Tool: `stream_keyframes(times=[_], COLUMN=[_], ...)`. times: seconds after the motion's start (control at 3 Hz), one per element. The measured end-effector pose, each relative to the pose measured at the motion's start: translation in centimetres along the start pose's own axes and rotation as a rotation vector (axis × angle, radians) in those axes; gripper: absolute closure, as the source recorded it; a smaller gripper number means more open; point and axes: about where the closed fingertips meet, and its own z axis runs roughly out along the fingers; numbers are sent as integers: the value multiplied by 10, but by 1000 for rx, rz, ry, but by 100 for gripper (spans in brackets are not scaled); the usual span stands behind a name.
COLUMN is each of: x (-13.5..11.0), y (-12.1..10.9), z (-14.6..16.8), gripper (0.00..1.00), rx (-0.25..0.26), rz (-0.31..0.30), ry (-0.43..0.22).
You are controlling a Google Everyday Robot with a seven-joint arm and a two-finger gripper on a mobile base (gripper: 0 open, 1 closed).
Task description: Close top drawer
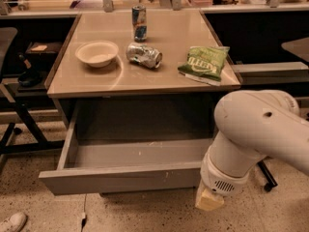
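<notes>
Speckled floor (145,212), pincer (208,200) low beside top drawer (120,179)

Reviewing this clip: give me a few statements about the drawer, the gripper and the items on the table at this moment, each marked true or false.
1. The top drawer is pulled open. True.
2. The gripper hovers over the bowl. False: it hangs low, at about the drawer's height, near the right end of the drawer's front; the bowl is up on the tabletop.
3. Both cans stand upright. False: the blue can stands, and the silver can lies on its side.
4. The green bag lies on the tabletop, towards its right edge. True.
</notes>
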Motion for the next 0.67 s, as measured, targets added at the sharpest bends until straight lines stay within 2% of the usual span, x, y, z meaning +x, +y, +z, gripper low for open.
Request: stream_keyframes(times=[0.67], x=[-11], y=[-27], z=[44], gripper=[100], rx=[-23], rz=[-11], ry=[34])
